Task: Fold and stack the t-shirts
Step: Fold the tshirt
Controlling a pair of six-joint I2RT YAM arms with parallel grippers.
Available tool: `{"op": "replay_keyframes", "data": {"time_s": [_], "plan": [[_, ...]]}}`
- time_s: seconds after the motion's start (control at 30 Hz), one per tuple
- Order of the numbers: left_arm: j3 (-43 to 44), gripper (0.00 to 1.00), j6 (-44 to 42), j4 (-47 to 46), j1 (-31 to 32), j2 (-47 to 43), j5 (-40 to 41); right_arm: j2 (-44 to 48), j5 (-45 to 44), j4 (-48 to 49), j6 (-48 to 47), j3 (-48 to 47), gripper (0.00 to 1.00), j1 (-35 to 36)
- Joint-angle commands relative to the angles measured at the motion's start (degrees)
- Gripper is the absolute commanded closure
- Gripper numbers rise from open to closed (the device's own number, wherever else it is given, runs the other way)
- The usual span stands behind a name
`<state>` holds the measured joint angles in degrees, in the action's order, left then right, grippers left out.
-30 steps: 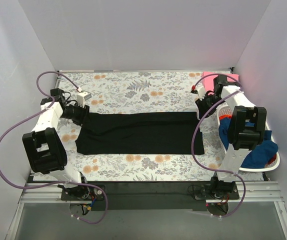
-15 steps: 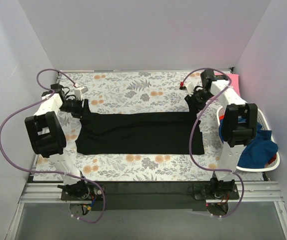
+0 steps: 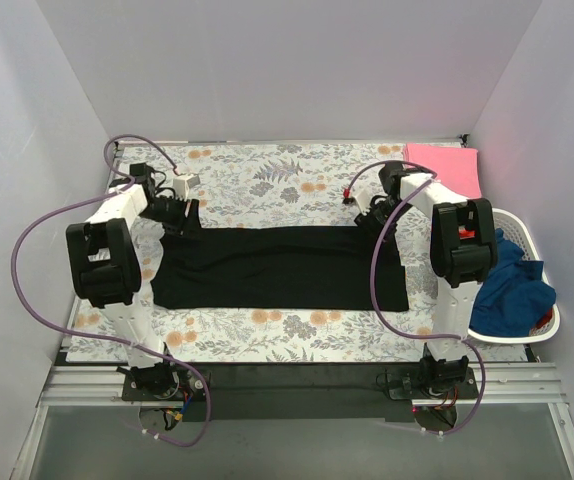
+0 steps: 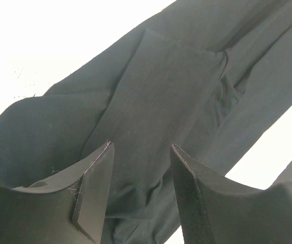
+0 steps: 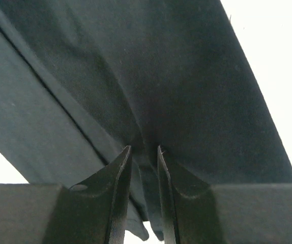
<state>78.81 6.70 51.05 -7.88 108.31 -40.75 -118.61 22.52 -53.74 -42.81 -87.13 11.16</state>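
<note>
Left gripper (image 4: 138,147) spread above the black t-shirt (image 3: 277,265), right gripper (image 5: 144,148) pinching a fold of it.
Folded into a long band, the shirt lies across the floral table covering (image 3: 267,180), one gripper at each far corner. A pink t-shirt (image 3: 442,165) lies far right, a blue t-shirt (image 3: 512,295) in the white basket (image 3: 545,322).

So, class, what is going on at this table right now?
A black t-shirt is being folded: it lies as a long band across the floral table cover. The left pincer stands open over its far left corner; the right pincer seems to pinch the far right corner. A pink t-shirt lies far right.
</note>
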Motion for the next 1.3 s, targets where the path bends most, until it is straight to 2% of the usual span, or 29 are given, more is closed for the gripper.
{"op": "replay_keyframes", "data": {"time_s": [0.0, 0.17, 0.5, 0.8, 0.93, 1.03, 1.27], "plan": [[0.3, 0.53, 0.4, -2.1, 1.8, -1.0, 1.3, 4.9, -0.6, -0.5, -1.8, 3.5, 0.67, 0.0], [2.0, 0.53, 1.2, -3.8, 4.0, 1.8, 3.1, 5.5, -1.7, 0.6, -2.2, 6.1, 0.67, 0.6], [7.7, 0.52, 2.1, -4.8, 6.6, 8.1, 5.4, 4.8, -2.2, 0.8, -1.8, 5.2, 0.66, 0.6], [7.9, 0.52, 3.0, -6.6, 7.1, 9.5, 6.7, 4.8, -2.3, 1.0, -1.8, 5.5, 0.66, 0.6], [7.9, 0.56, 0.5, -3.2, 7.1, 9.4, 4.4, 4.5, -2.7, 1.1, -1.8, 5.2, 0.66, 0.6], [7.2, 0.67, -2.6, 0.5, 7.1, 8.3, 2.2, 4.3, -2.8, 1.0, -1.8, 4.8, 0.66, 0.6], [6.9, 0.75, -6.3, 6.6, 7.2, 6.0, -0.6, 4.5, -3.0, 0.8, -1.6, 4.4, 0.66, 0.6]]}}
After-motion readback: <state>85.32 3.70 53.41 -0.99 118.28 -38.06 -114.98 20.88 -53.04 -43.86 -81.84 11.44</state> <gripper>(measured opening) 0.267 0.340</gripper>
